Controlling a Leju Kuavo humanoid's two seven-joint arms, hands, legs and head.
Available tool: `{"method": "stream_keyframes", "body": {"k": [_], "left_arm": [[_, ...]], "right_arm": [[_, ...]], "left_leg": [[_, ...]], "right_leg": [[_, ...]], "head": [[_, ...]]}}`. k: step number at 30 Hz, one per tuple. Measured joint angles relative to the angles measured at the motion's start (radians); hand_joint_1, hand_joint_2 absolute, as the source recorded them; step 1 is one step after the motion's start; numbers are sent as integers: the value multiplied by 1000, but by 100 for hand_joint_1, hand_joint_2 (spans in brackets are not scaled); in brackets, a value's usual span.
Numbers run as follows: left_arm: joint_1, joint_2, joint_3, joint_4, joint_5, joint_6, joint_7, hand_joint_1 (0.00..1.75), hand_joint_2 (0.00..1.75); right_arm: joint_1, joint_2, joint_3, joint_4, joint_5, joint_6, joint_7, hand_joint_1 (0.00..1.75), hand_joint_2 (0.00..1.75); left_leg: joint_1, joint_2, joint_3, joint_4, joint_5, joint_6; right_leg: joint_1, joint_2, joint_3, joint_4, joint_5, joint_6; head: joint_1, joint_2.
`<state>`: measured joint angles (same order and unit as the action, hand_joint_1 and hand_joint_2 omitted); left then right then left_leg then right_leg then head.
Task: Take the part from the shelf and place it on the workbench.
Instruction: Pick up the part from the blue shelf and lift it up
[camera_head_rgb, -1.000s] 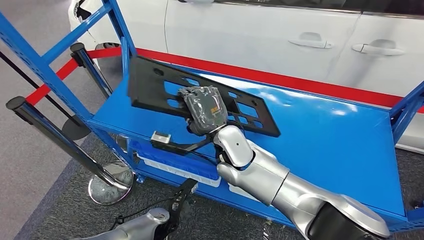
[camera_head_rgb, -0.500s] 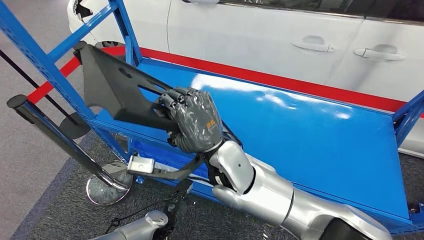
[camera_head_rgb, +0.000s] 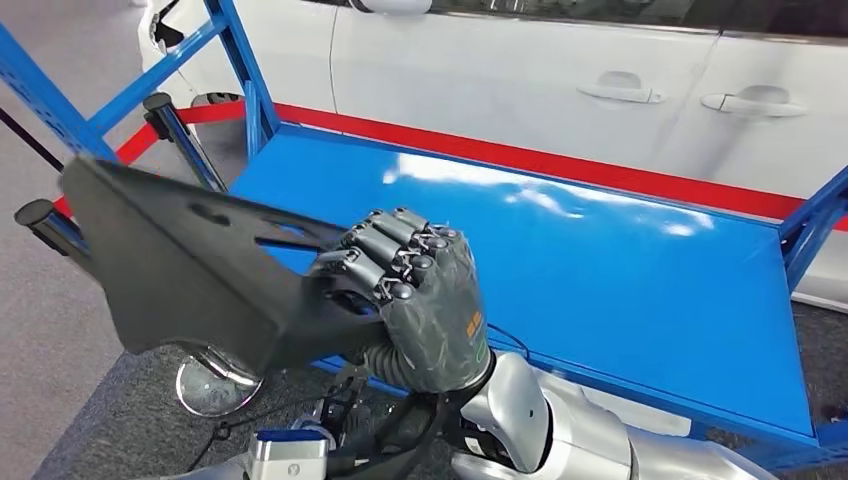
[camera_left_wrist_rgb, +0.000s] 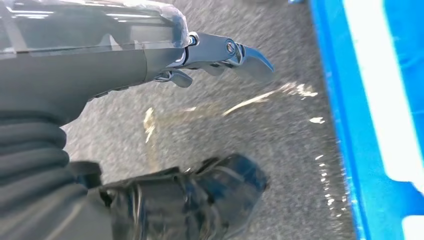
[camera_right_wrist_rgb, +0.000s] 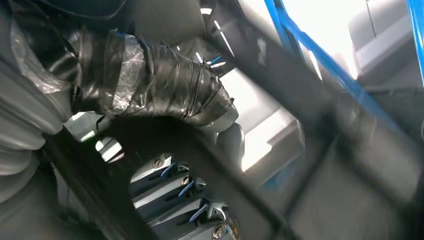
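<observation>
The part (camera_head_rgb: 190, 270) is a flat black plastic panel with cut-out slots. My right hand (camera_head_rgb: 415, 300) grips it by one edge, fingers curled over the top. It hangs tilted in the air, off the front left corner of the blue shelf (camera_head_rgb: 600, 260). In the right wrist view the taped thumb (camera_right_wrist_rgb: 160, 85) presses on the dark panel (camera_right_wrist_rgb: 320, 165), which is blurred. My left hand (camera_left_wrist_rgb: 90, 65) hangs low over the grey floor beside the shelf's edge, its thumb (camera_left_wrist_rgb: 200, 195) and fingers apart and holding nothing.
A white car (camera_head_rgb: 560, 60) stands behind the shelf, beyond a red barrier belt (camera_head_rgb: 560, 160). Blue uprights (camera_head_rgb: 240, 60) frame the shelf's left end. Black barrier posts (camera_head_rgb: 175, 135) with a chrome base (camera_head_rgb: 205, 385) stand on the left. Grey carpet lies in front.
The panel has come off the shelf: my right hand pulled it left and toward me, tipping it up on edge. The shelf top now lies bare.
</observation>
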<state>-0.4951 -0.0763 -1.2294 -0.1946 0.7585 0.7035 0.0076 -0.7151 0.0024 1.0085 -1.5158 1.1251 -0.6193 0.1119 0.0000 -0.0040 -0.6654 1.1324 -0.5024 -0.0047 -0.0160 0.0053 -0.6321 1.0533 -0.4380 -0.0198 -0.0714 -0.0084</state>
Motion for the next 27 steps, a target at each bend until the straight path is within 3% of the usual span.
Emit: {"method": "stream_keyframes", "body": {"k": [2, 4, 5, 7, 9, 11, 13, 15, 17, 18, 19, 20, 22, 24, 27], "left_arm": [[-6, 0, -4, 8, -11, 0, -20, 0, 175], [-3, 0, -4, 17, -25, 0, -43, 0, 175], [6, 1, -4, 19, -42, 0, -62, 0, 175], [47, 5, -4, 21, -89, 0, -126, 0, 175], [113, 10, -4, 21, -126, 0, -203, 0, 175], [179, 16, -4, 20, -137, -5, -255, 0, 175], [224, 21, -4, 20, -135, -18, -273, 0, 175], [246, 25, -2, 18, -121, -34, -271, 0, 175], [263, 28, 5, 18, -102, -49, -265, 0, 175], [272, 30, 10, 18, -94, -61, -260, 0, 175], [282, 32, 14, 18, -88, -77, -253, 0, 175], [291, 34, 16, 18, -84, -94, -245, 0, 175], [304, 39, 18, 18, -83, -120, -228, 0, 175], [312, 45, 19, 18, -86, -134, -211, 0, 175], [320, 56, 22, 18, -90, -143, -186, 0, 175]], "right_arm": [[9, -2, 0, -19, 1, -2, -1, 141, 175], [20, -5, 0, -36, 8, -5, 3, 141, 175], [29, -9, 0, -48, 21, -5, 15, 141, 175], [56, -27, -6, -84, 60, -5, 51, 141, 175], [93, -58, -25, -130, 66, -8, 72, 141, 175], [127, -88, -53, -171, 9, -24, 60, 141, 175], [161, -109, -79, -213, -91, -47, 18, 141, 175], [195, -119, -100, -252, -208, -67, -42, 141, 175], [231, -122, -118, -282, -321, -75, -103, 141, 175], [253, -124, -127, -296, -374, -77, -131, 141, 175], [274, -125, -134, -310, -417, -77, -155, 141, 175], [294, -127, -140, -322, -450, -77, -173, 141, 175], [320, -129, -146, -341, -485, -77, -191, 141, 175], [339, -131, -152, -358, -497, -75, -197, 141, 175], [359, -132, -158, -374, -510, -63, -197, 141, 175]], "left_leg": [[2, 0, -57, 131, -61, -7], [2, 0, -80, 187, -70, -8], [2, 0, -61, 155, -47, -5], [-1, 0, 16, 15, 16, 8], [-7, 0, 72, -88, 44, 19], [-11, 0, 82, -107, 43, 23], [-4, 2, 85, -124, 54, 30], [3, 5, 85, -143, 69, 41], [2, 6, 75, -141, 75, 46], [1, 7, 69, -137, 77, 47], [2, 8, 62, -132, 78, 46], [2, 8, 54, -125, 80, 45], [5, 8, 36, -107, 82, 38], [4, 3, 20, -89, 84, 27], [1, -4, 4, -77, 98, 11]], "right_leg": [[0, -1, -2, 0, 0, -3], [1, 0, -3, 0, 0, -4], [1, 0, -1, 0, 0, -4], [1, 2, 5, -1, -1, -3], [3, 5, 8, -2, -1, 2], [4, 7, 6, -6, 4, 10], [7, 6, 3, -3, -6, 21], [9, 5, -19, 55, -62, 30], [7, 4, -58, 175, -139, 35], [5, 4, -70, 226, -162, 38], [1, 3, -66, 245, -167, 41], [-3, 2, -46, 228, -155, 44], [-13, 1, 33, 110, -117, 53], [-13, 6, 81, 32, -93, 52], [-11, 10, 68, 29, -81, 28]], "head": [[-2, 0], [-2, 0], [-2, 0], [-2, 0], [-2, 0], [-2, 0], [-2, 0], [2, 0], [5, 0], [6, 0], [6, 0], [6, 0], [5, 0], [5, 0], [5, 0]]}}
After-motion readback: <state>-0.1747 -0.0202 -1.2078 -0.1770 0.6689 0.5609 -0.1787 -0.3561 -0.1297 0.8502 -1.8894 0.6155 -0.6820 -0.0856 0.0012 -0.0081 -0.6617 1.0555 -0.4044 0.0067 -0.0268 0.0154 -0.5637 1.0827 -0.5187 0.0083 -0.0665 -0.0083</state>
